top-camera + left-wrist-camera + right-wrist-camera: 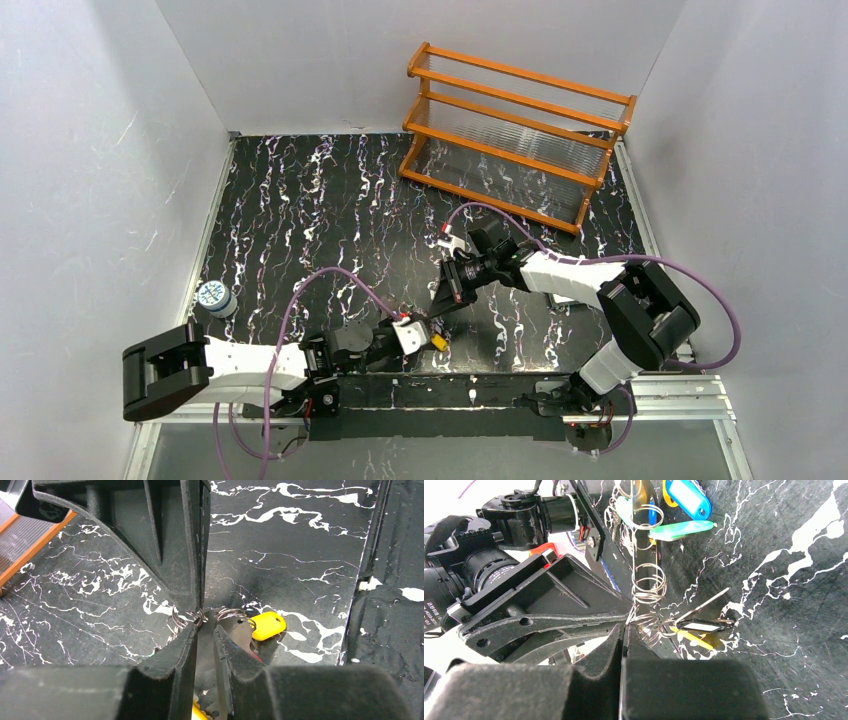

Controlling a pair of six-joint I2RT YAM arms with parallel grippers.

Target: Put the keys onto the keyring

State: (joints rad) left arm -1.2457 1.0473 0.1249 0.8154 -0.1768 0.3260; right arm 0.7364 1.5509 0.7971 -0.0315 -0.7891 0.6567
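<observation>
Both arms meet low over the near middle of the black, white-veined tabletop [320,220]. The left pincer [205,630] is clenched to a narrow slit with a flat strip of grey metal in it. The strip seems to be the keyring [240,636], though I cannot tell that for certain. The right pincer [625,627] comes in from the far side, tip to tip with the left one. Its fingers are pressed together on a tangle of thin wire rings [649,587] that runs in a line away from the two pincers. A blue-headed key [689,497] and a green-headed key [679,529] hang off the far end of that line of rings. A yellow-headed key [267,626] hangs from a wire ring just right of the left pincer's fingers. In the right wrist view a dark-headed key [701,626] lies across it. An orange wooden rack [515,135] stands at the far right, well apart from the pincers. A small round blue-white can [213,296] sits at the left edge.
</observation>
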